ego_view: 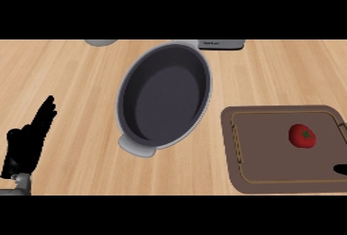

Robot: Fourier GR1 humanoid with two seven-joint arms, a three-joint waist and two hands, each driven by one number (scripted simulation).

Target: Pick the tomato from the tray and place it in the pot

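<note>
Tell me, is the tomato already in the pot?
No, the tomato lies on the brown tray, right of the pot.

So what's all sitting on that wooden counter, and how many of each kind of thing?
Tomato: 1, red, lying on the tray
Tray: 1, brown
Pot: 1, dark grey, nothing visible inside
Grey objects cut off by the top edge: 2, too little showing to name
Total: 5
</note>
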